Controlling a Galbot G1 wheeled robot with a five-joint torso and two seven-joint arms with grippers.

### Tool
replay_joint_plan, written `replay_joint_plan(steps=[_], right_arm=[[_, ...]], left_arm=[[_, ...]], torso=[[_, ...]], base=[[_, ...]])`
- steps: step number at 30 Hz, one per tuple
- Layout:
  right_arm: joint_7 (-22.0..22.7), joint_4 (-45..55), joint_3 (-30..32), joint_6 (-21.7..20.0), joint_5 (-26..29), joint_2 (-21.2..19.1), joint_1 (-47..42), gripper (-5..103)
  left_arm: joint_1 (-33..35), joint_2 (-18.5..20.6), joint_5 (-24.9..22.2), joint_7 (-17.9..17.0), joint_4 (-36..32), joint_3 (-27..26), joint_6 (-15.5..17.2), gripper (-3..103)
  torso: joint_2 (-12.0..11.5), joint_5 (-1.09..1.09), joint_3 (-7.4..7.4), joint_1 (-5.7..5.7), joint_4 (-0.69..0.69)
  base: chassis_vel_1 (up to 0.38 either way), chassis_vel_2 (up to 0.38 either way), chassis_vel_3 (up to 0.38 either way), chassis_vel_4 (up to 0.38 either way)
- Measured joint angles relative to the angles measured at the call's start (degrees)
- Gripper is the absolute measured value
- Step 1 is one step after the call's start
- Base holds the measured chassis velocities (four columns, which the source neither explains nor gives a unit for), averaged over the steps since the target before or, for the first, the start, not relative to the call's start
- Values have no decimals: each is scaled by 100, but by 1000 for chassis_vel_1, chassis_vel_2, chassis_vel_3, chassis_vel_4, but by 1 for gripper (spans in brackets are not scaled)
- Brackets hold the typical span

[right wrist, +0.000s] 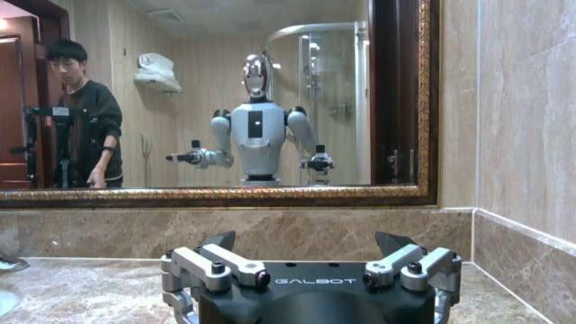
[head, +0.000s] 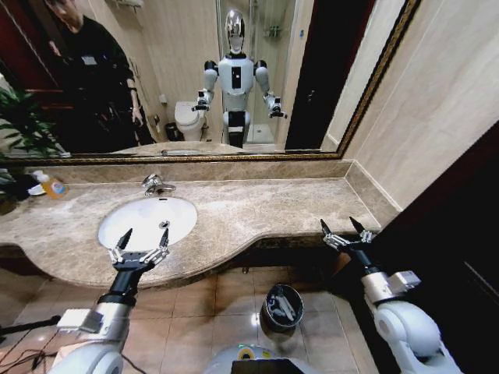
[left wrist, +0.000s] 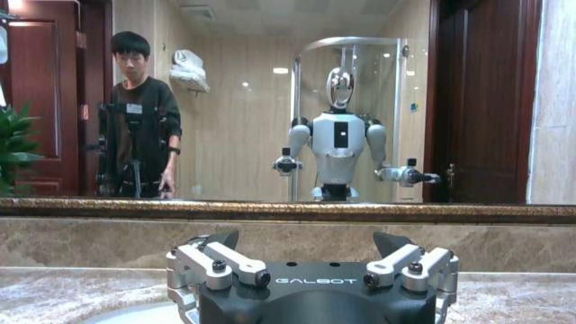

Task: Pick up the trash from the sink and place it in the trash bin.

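Observation:
The white oval sink (head: 148, 214) sits in the beige marble top (head: 257, 210), with a chrome tap (head: 156, 185) behind it. The trash is in view, and the part of the basin I can see is plain white. My left gripper (head: 144, 231) hovers open over the basin's near rim; in its wrist view the gripper (left wrist: 306, 239) faces the mirror with nothing between its fingers. My right gripper (head: 340, 224) is open above the counter's right end, also empty (right wrist: 306, 237). The black trash bin (head: 282, 306) stands on the floor under the counter edge, with something pale inside.
An orange-labelled bottle (head: 51, 185) and a green plant (head: 19, 125) are at the counter's far left. A large gold-framed mirror (head: 234, 156) runs along the back wall. A tiled side wall (head: 437, 117) and a dark panel (head: 460, 218) close off the right.

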Motion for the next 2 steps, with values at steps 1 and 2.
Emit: replay_joint_plan(steps=[1, 2], right_arm=[[0, 0, 0, 0, -1, 0, 0, 100], [1, 0, 0, 0, -1, 0, 0, 100]], left_arm=[[0, 0, 0, 0, 0, 0, 0, 100], [0, 0, 0, 0, 0, 0, 0, 100]], torso=[[0, 0, 0, 0, 0], [0, 0, 0, 0, 0]], base=[[0, 0, 0, 0], [0, 0, 0, 0]])
